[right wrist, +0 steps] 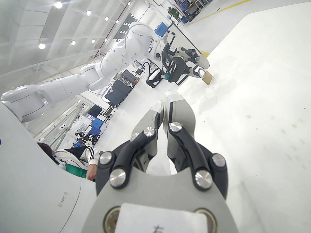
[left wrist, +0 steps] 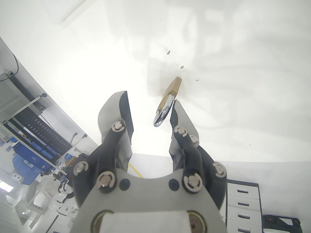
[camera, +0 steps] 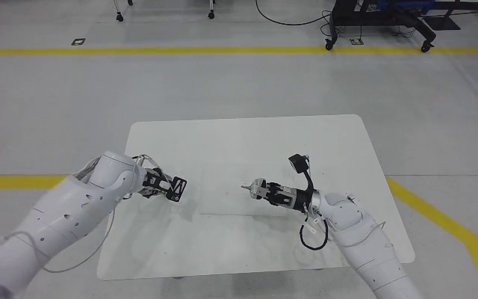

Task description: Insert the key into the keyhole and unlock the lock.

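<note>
Top view: my left claw (camera: pixel 173 188) is over the left part of the white tabletop (camera: pixel 246 142). My right claw (camera: pixel 256 190) is near the middle, well apart from it. The two claws point toward each other. A small silvery piece, taken to be the key (camera: pixel 246 187), sticks out of the right claw's tips.

Left wrist view: left claw (left wrist: pixel 150 100) released, jaws wide apart. The brass padlock (left wrist: pixel 171 92) is tilted at its tips, above the tabletop. Its chrome shackle (left wrist: pixel 160 118) is toward me, just beside one fingertip (left wrist: pixel 178 117) and clear of the other.

Right wrist view: right claw (right wrist: pixel 164 105) clenched, pads pressed together above the tabletop. I cannot make out the key between them here. Farther off, the padlock (right wrist: pixel 208 78) sits at the left claw's (right wrist: pixel 201 70) tips.
</note>
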Tool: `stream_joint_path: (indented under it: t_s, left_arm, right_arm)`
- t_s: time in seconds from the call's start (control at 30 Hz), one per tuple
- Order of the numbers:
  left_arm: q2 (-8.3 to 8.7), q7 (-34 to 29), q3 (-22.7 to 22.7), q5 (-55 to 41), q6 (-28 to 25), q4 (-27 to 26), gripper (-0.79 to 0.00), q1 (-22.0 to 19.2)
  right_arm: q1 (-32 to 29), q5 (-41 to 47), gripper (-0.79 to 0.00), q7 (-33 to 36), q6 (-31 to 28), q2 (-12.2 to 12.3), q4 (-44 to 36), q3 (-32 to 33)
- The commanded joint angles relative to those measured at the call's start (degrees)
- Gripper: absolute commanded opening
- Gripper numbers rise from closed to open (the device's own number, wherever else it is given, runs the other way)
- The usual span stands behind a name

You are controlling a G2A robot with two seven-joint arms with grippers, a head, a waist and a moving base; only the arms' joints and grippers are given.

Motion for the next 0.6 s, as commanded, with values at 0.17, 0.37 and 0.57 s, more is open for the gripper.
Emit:
stream_joint_path:
  t_s: [0.17,0.37,0.57]
  left_arm:
    - [-0.51,-0.23,-0.14,1.41,0.11,0.66,-0.671,0.34]
    - [-0.8,1.34,-0.21,2.15,-1.25,0.8,-0.785,0.39]
    - [-0.82,2.87,-0.11,3.19,-1.04,1.09,-0.785,0.51]
  right_arm:
    - [0.0,0.0,-0.785,0.0,0.0,0.0,0.0,0.0]
    - [0.0,0.0,-0.785,0.0,0.0,0.0,0.0,0.0]
    - [0.0,0.0,-0.785,0.0,0.0,0.0,0.0,0.0]
